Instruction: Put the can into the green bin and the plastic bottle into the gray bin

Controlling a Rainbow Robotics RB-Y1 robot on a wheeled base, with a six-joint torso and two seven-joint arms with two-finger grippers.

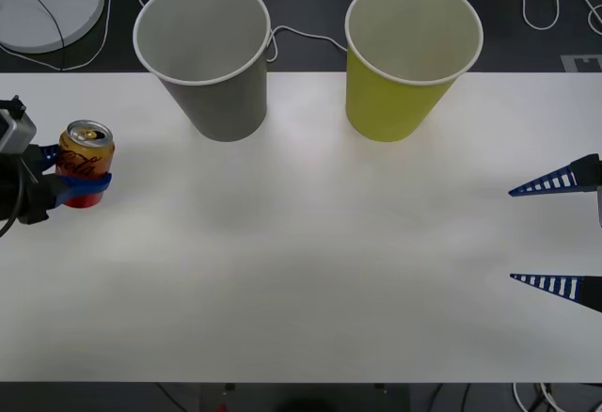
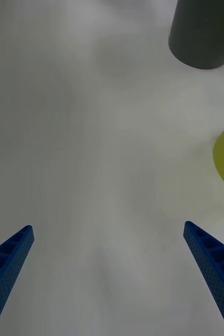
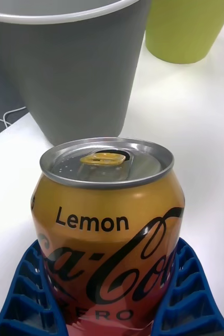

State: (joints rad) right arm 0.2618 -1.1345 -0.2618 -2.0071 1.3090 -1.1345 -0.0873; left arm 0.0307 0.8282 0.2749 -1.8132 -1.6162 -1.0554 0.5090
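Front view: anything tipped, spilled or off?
Nothing stands out. The can is upright at the table's left edge, clamped in the left gripper. The gray bin and green bin stand upright. The right gripper is open at the right edge.

Left hand (image 1: 77, 186) grips the can (image 1: 86, 163) upright.

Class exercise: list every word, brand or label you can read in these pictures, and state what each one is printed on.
"Lemon": black print on the can, held in the left gripper.
Coca-Cola script logo: black, across the can below that, partly covered by the blue fingers.
"ERO": bottom of the can, first letter hidden, presumably "ZERO".
The gray bin and green bin carry no text.
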